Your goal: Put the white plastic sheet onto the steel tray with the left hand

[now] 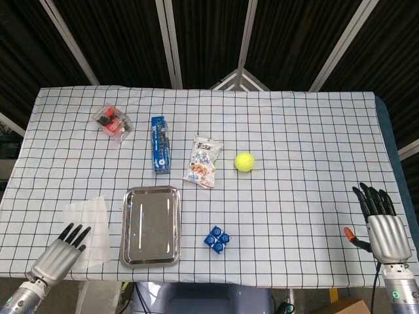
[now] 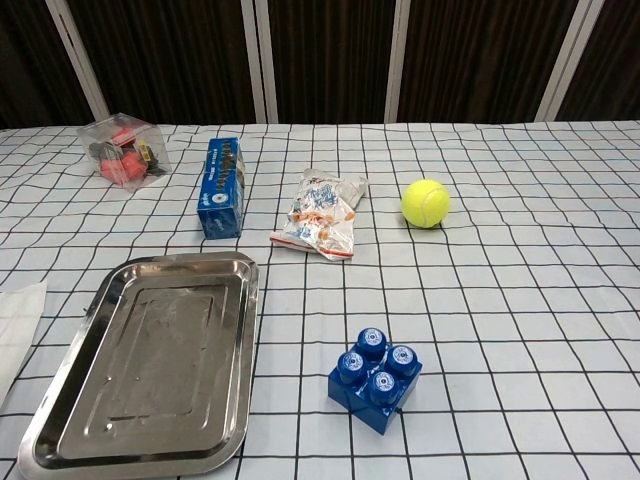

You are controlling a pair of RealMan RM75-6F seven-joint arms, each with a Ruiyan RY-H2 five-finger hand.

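The white plastic sheet (image 1: 90,226) lies flat on the checked cloth left of the steel tray (image 1: 151,226); the chest view shows only its corner (image 2: 17,323) at the left edge. The tray (image 2: 150,365) is bare inside. My left hand (image 1: 60,256) hovers at the table's front edge, fingers spread and pointing at the sheet's near end, holding nothing. My right hand (image 1: 383,229) stays at the front right, fingers apart and empty. Neither hand appears in the chest view.
A blue brick block (image 1: 217,239) sits right of the tray. Further back lie a blue box (image 1: 159,144), a snack bag (image 1: 202,161), a yellow tennis ball (image 1: 244,161) and a clear box of small parts (image 1: 112,121).
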